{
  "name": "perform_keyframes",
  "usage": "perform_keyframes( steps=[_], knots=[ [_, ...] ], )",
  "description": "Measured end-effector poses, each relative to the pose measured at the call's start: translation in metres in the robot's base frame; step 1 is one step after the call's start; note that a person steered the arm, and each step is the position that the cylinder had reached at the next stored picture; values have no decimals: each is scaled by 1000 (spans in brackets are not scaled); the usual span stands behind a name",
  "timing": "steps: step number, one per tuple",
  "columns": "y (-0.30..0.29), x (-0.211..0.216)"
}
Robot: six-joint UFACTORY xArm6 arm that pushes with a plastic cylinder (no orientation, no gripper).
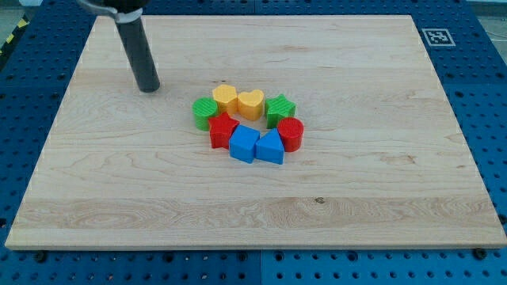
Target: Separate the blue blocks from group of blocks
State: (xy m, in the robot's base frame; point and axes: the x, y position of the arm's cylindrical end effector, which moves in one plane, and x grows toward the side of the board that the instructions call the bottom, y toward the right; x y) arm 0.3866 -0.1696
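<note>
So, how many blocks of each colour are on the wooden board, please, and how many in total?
Blue: 2, a cube and a wedge-like block
Red: 2, a star and a round block
Green: 2, a round block and a star
Yellow: 2, a rounded block and a heart
Total: 8

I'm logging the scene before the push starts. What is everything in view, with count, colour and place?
blue blocks: 2, blue, a cube and a triangular block side by side at the cluster's bottom edge
red blocks: 2, red, a star-like one left of the blue cube, a round one right of the blue triangular block
green blocks: 2, green, a round one at the cluster's left, a star at its upper right
yellow blocks: 2, yellow, one beside a heart at the cluster's top
board: 1, light wood, on a blue perforated base
my tip: 1, dark rod, up and left of the cluster, touching no block
</note>
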Motion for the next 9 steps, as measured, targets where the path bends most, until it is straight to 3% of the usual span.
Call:
perform_keyframes(
  steps=[4, 6, 9],
  knots=[
    [14, 110],
    [133, 98],
    [194, 109]
  ],
)
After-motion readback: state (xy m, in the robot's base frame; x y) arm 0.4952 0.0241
